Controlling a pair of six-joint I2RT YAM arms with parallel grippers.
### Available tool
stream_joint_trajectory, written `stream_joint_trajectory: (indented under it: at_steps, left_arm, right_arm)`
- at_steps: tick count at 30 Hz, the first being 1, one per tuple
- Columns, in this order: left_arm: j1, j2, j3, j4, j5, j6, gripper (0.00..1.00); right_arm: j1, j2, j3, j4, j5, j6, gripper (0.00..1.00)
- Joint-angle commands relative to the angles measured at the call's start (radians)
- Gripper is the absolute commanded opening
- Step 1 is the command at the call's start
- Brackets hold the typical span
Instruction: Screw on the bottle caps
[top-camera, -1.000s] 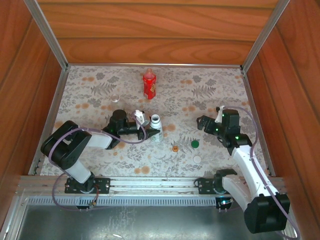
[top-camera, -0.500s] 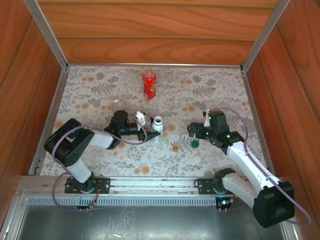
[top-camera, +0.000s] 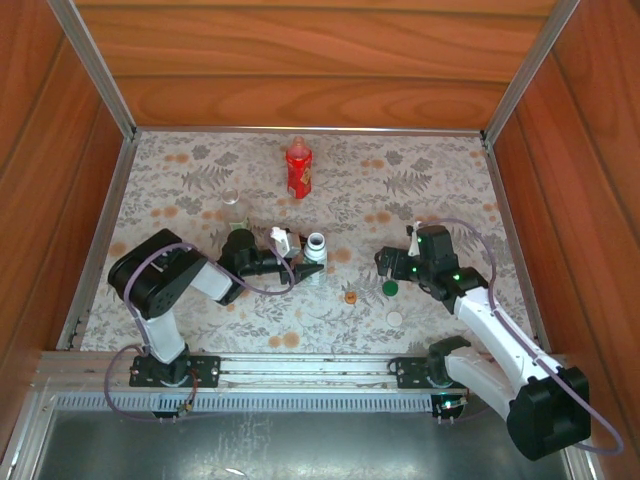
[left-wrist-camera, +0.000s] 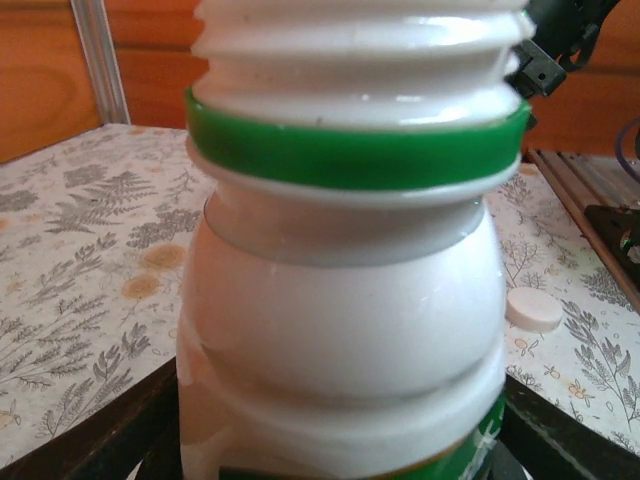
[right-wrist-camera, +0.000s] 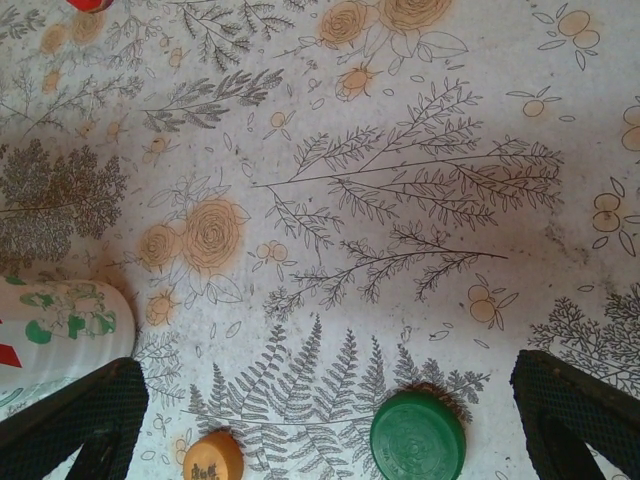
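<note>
Three bottles upright, three caps loose on the tabletop.
The red bottle (top-camera: 298, 170) stands mid far edge, the clear bottle (top-camera: 231, 205) nearer and left, the white bottle (top-camera: 314, 250) uncapped, centre. The orange cap (top-camera: 351, 297), green cap (top-camera: 390, 288) and white cap (top-camera: 395, 318) lie flat toward the near edge.

- The left gripper (top-camera: 300, 268) lay low and level, pointing right toward the table's middle, jaws partly apart.
- The right gripper (top-camera: 393, 266) pointed down, jaws wide apart.
</note>
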Motion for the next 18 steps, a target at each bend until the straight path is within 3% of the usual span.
stream_joint_trajectory:
  at_steps: [1,4,8,18]
  left_arm:
    - [-0.007,0.021,-0.014,0.084,0.005,-0.024,0.65]
    - [-0.006,0.022,-0.012,0.084,0.007,-0.022,0.63]
    - [-0.01,0.028,-0.008,0.084,0.006,-0.022,0.7]
    - [-0.027,0.039,0.015,0.085,-0.011,-0.026,0.72]
  right_arm:
    - [0.018,-0.012,-0.015,-0.008,0.011,0.02,1.0]
    - [0.026,-0.001,-0.017,-0.003,0.018,0.026,1.0]
    - [0.043,0.02,-0.015,0.003,0.028,0.029,1.0]
    - [0.06,0.039,-0.022,0.02,0.036,0.036,1.0]
